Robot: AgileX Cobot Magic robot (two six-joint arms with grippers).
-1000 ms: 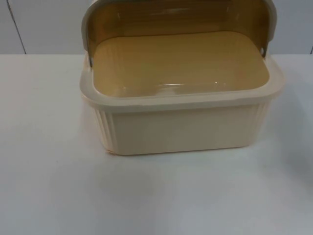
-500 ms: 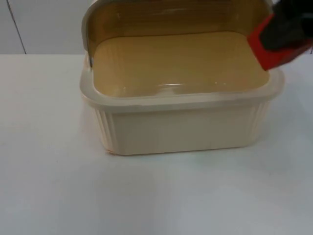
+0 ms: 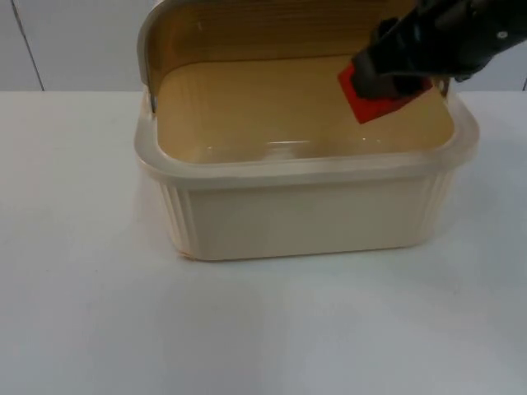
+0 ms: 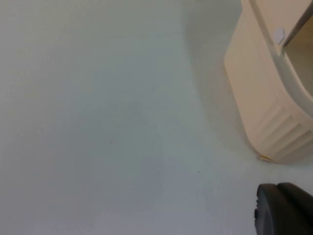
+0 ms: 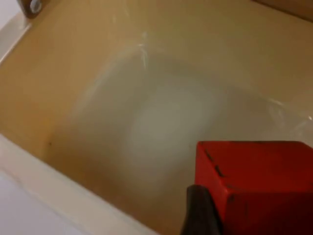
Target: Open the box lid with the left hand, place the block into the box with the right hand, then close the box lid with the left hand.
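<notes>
Red block, a smooth cube with sharp edges, hangs above the open box's interior, clamped between the fingers of the right gripper. The box is cream plastic with ribbed walls, its cream lid raised. The left gripper waits over the white table beside the box; its fingers are shut.

Overhead and both wrist cameras share the box.
</notes>
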